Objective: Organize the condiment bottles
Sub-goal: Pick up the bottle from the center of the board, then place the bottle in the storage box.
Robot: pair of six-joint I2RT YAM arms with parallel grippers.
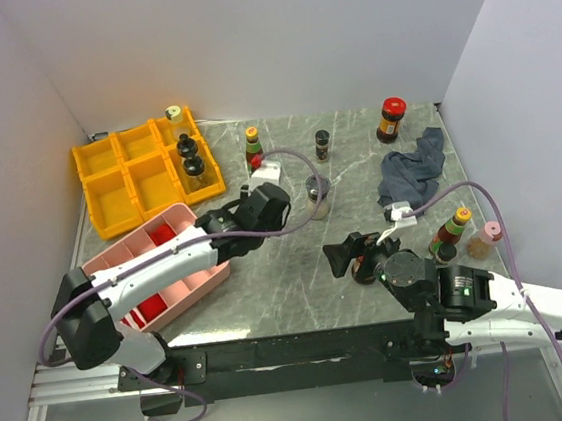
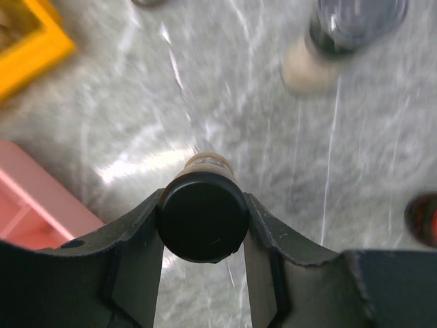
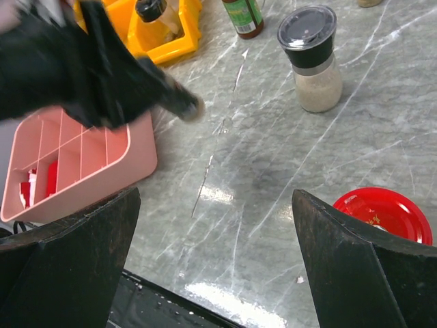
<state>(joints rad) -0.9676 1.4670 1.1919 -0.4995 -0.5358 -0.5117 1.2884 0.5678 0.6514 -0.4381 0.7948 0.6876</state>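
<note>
My left gripper (image 2: 203,225) is shut on a black-capped spice jar (image 2: 203,215) and holds it above the marble table; it also shows in the top view (image 1: 264,210) and in the right wrist view (image 3: 102,75). My right gripper (image 3: 218,266) is open and empty, well above the table near its front edge (image 1: 344,254). A red-lidded jar (image 3: 382,212) stands just right of it. A pale shaker (image 3: 314,61) stands mid-table (image 1: 318,195). A green-labelled bottle (image 1: 252,145), a small spice jar (image 1: 322,144) and a red-lidded jar (image 1: 390,119) stand at the back.
A yellow bin tray (image 1: 118,187) at the back left holds three bottles (image 1: 191,160). A pink tray (image 1: 192,270) with red blocks lies at the front left. A dark cloth (image 1: 413,171) lies at the right, with three bottles (image 1: 454,227) near the right edge.
</note>
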